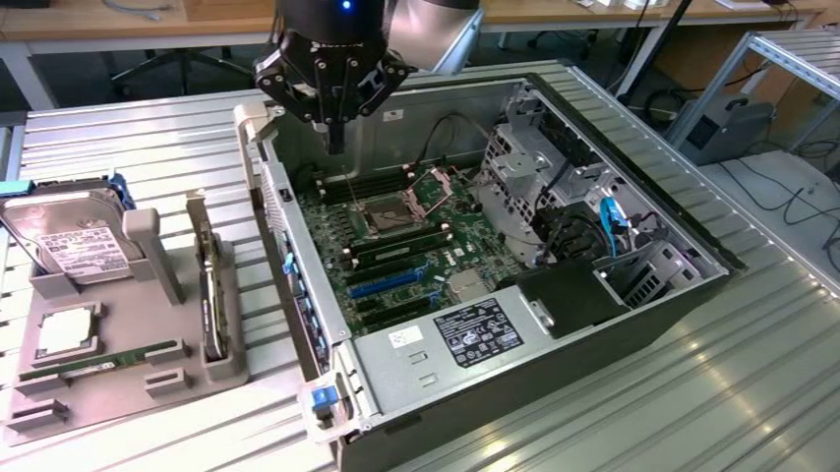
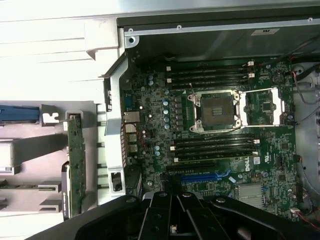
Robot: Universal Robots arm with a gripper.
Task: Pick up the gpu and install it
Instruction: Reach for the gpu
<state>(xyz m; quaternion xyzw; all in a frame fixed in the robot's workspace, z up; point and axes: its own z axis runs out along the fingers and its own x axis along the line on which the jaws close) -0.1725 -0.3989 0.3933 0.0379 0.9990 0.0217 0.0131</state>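
Gpu (image 1: 207, 285) (image 2: 76, 160) stood on its long edge in a slot of the grey holder (image 1: 118, 393), outside the open computer case (image 1: 420, 379), untouched and not yet lifted. It lay well apart from the fingers and lower than their tips, beyond the case's side wall. The hard drive (image 1: 79, 246) and the memory stick (image 1: 112, 359) sat farther from the fingers again, on the same holder.

The gripper (image 1: 336, 143) (image 2: 172, 220) had its fingers pressed together with no gap between them, and they had hold of nothing. The arm hung straight down from above, wrist vertical and fingertips aimed at the motherboard (image 1: 393, 246) inside the case, above the memory slots near the CPU socket (image 1: 393, 209) (image 2: 216, 111) and clear of every part beneath.

The step in hand looked like the reach for the card. Done well, it would probably need the fingers spread before they came near the card, then lined up across its thin edge so that each pad met one flat face. A grip near the middle of the top edge, away from the metal end bracket, seemed likeliest to lift it out of the slot without tilting. The holder's upright posts stood just beside the card, so a skewed descent risked a knock.
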